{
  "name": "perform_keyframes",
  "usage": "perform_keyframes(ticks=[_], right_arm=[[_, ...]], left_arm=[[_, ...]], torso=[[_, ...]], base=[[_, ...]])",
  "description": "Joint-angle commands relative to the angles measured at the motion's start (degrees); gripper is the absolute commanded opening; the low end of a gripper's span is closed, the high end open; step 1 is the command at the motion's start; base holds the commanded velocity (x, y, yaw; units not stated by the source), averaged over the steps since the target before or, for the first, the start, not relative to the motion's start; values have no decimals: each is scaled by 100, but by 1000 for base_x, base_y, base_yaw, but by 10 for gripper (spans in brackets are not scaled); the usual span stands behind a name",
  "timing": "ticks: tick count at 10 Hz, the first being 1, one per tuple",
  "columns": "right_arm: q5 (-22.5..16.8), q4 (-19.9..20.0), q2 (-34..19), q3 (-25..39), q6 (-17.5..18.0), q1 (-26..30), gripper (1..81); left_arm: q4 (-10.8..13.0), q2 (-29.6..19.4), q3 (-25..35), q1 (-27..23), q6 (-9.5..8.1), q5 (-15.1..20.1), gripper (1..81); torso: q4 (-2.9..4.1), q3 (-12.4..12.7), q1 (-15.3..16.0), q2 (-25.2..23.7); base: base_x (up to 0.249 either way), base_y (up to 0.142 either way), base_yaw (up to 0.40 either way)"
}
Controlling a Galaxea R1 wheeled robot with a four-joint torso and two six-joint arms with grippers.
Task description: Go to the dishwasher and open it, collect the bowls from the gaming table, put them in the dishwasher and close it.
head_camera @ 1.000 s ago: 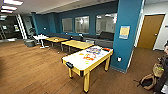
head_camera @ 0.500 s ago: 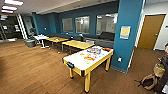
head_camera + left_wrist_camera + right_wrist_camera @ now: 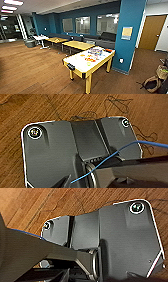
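Note:
The gaming table [image 3: 75, 62] stands ahead, slightly right of centre, with a white top and yellow edges and legs. Colourful printed graphics lie on its far half. Small round bowls sit on the top: an orange one [image 3: 82, 55] near the middle and a light green one [image 3: 88, 64] closer to me. The dishwasher is out of view. Both wrist views look down past my own dark plates onto the wooden floor [image 3: 75, 106], with nothing from the task beneath them.
A blue pillar [image 3: 127, 37] rises just right of the table. Plain yellow-wood tables [image 3: 77, 45] and a dark sofa [image 3: 105, 40] line the back wall. Bags [image 3: 152, 83] lie on the floor at right, near a wooden door [image 3: 151, 32]. Open wooden floor [image 3: 30, 67] spreads left.
The whole head view has shifted slightly, so the camera has moved a little. Nothing in the room has moved.

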Motion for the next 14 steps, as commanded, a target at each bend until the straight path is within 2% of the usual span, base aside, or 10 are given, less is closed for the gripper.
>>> perform_keyframes(ticks=[1, 14], right_arm=[[-281, -61, -59, 25, -13, 179, 811], [-281, -61, -59, 7, -13, 170, 811]], left_arm=[[35, 30, 56, -193, 48, 262, 811], [44, 47, 56, -193, 48, 270, 811]], torso=[[0, 0, 0, 0], [0, -2, 0, 2]], base=[[140, 0, 0], [126, 0, 0]])
